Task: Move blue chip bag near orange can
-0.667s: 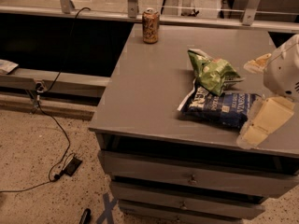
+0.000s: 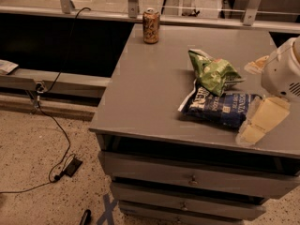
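Note:
The blue chip bag (image 2: 219, 108) lies flat near the front right of the grey cabinet top (image 2: 150, 88). The orange can (image 2: 151, 26) stands upright at the back left edge, far from the bag. My gripper (image 2: 258, 93) comes in from the right edge on a white arm. It is open. One pale fingertip (image 2: 255, 65) is behind the bag's right end and the other finger (image 2: 262, 121) is in front of it, overlapping the bag's right edge. The gripper is not closed on the bag.
A bright green snack bag (image 2: 213, 73) lies just behind the blue bag, touching it. The cabinet has drawers (image 2: 192, 179) below. A black cable (image 2: 56, 121) and a small black box lie on the speckled floor at left. A railing runs behind the cabinet.

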You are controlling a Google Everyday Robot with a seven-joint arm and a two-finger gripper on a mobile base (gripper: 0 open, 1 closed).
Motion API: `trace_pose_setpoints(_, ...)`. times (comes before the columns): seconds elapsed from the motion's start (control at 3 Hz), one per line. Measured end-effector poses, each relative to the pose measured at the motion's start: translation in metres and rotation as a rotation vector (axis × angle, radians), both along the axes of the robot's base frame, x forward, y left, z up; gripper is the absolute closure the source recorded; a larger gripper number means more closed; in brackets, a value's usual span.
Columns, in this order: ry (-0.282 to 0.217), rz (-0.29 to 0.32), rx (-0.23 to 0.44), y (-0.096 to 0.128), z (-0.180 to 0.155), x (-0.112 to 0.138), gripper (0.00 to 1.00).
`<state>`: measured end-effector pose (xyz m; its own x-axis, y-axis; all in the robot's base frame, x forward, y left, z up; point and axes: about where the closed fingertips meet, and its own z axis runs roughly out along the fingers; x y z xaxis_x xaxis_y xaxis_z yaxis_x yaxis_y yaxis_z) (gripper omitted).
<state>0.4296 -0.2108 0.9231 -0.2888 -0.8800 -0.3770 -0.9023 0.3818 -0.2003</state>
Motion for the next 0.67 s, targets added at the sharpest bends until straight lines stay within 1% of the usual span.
trace_pose_setpoints(0.33,-0.008,-0.037,-0.016,-0.011,-0.023,0.015,0.0)
trace_pose_setpoints(0.67,-0.02,-0.064,-0.021,-0.013,-0.044,0.029,0.0)
